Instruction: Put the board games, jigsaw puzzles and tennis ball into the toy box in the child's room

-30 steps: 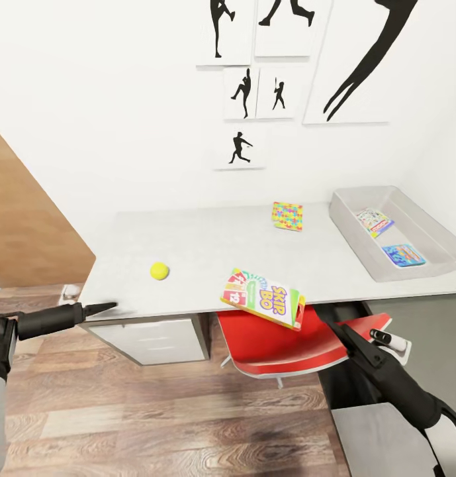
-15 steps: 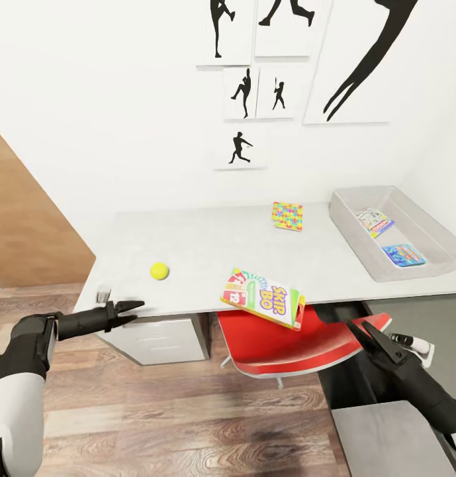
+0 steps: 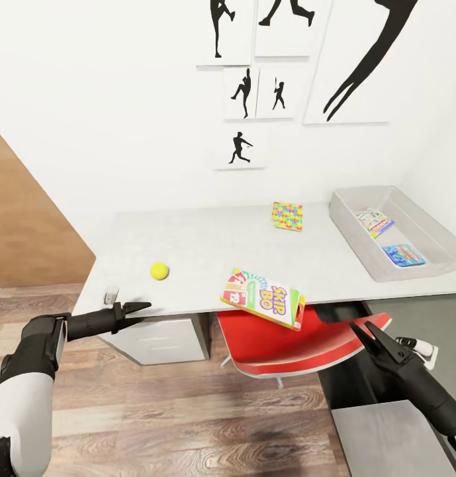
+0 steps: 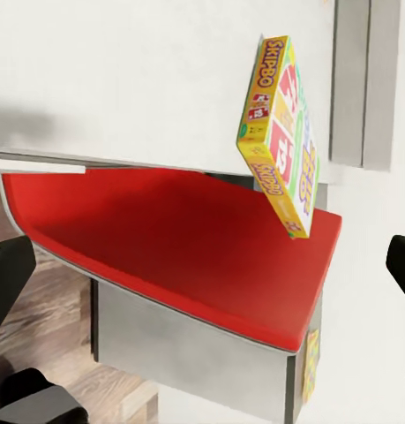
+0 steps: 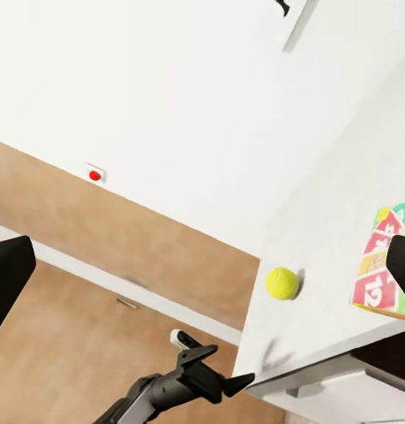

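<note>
**Left gripper at the desk edge**

Head view: since a second ago the left gripper (image 3: 136, 308) has risen and moved toward the table (image 3: 208, 245), its tips now at the front edge; fingers spread wide open. The right gripper (image 3: 366, 333) has dropped lower and further right, fingers spread, holding nothing. The things have not moved. The tennis ball (image 3: 159, 270) lies near the table's left front. The Skip-Bo game box (image 3: 263, 297) overhangs the front edge, above a red chair (image 3: 287, 348). A jigsaw puzzle (image 3: 287, 216) lies farther back. The toy box (image 3: 393, 232) at the right end holds two printed items, too small to identify.

Left wrist view: the Skip-Bo game box (image 4: 281, 132) juts past the table edge over the red chair (image 4: 176, 247). Dark finger parts show at the frame's edges.

Right wrist view: the tennis ball (image 5: 282, 283) sits on the table, the left gripper (image 5: 228, 382) just off the table's edge. The game box is cut off by the frame.
</note>
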Robot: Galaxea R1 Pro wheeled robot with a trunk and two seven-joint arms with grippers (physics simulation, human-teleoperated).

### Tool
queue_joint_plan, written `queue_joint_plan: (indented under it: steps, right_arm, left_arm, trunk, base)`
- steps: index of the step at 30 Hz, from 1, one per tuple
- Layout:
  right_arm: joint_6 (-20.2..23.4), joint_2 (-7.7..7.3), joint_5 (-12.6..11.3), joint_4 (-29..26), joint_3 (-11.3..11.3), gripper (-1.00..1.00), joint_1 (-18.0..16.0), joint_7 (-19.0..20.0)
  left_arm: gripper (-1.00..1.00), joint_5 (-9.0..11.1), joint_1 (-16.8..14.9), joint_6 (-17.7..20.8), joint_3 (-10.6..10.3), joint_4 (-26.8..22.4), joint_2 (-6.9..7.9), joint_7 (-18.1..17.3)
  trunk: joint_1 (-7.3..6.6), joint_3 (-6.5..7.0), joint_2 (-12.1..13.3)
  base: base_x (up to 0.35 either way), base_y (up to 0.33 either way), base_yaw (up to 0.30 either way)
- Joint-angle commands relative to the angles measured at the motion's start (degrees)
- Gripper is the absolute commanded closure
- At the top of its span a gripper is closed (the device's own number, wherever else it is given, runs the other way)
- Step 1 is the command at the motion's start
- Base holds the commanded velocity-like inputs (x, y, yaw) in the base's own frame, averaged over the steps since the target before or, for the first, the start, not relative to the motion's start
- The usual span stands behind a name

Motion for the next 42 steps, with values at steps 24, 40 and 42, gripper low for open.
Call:
queue_joint_plan:
  steps: [24,40,42]
  right_arm:
    - [0.00,0.47,-0.14,-0.51,-0.03,-1.00,-0.03,3.90]
    - [-3.88,-0.03,0.36,-0.59,0.13,-1.00,0.53,6.67]
    - [-4.01,-0.04,0.80,-0.63,0.13,-1.00,0.56,7.05]
  left_arm:
    - [-1.00,-0.52,-0.06,0.89,0.15,-0.03,0.21,-0.60]
    - [-1.00,-0.52,-0.07,0.93,0.07,-0.03,0.29,-0.60]
    - [-1.00,-0.52,-0.06,0.93,0.07,-0.03,0.29,-0.60]
  trunk:
    - [0.03,1.46,-0.09]
    - [2.44,1.01,-4.50]
    - [2.88,0.85,-5.30]
  base:
    - [0.000,-0.063,0.000]
    - [0.000,0.000,0.000]
    - [0.000,0.000,0.000]
